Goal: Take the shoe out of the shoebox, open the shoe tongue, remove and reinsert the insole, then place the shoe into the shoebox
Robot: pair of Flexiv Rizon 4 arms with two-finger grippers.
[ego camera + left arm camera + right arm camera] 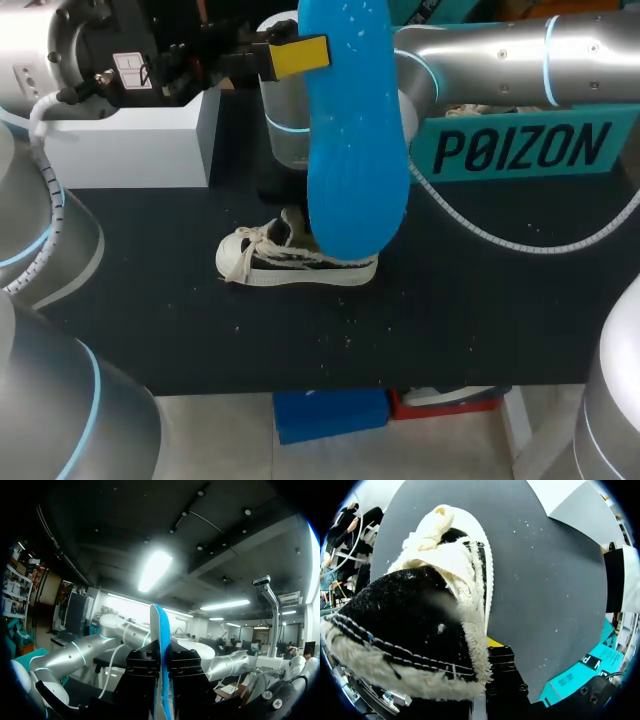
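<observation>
Gripped blue insole (355, 130) edge-on in closed left end effector (162, 662), high above shoe (290, 262), likely kept clear for reinsertion. Rested shoe upright on table (480, 320), directly below insole. Right end effector (480, 652) seemingly clamped on shoe's heel collar, to steady it.

Shining brightly from overhead, glinting white off the right arm (500, 50), falling flat on dark table (480, 320) and shoe (262, 262).
</observation>
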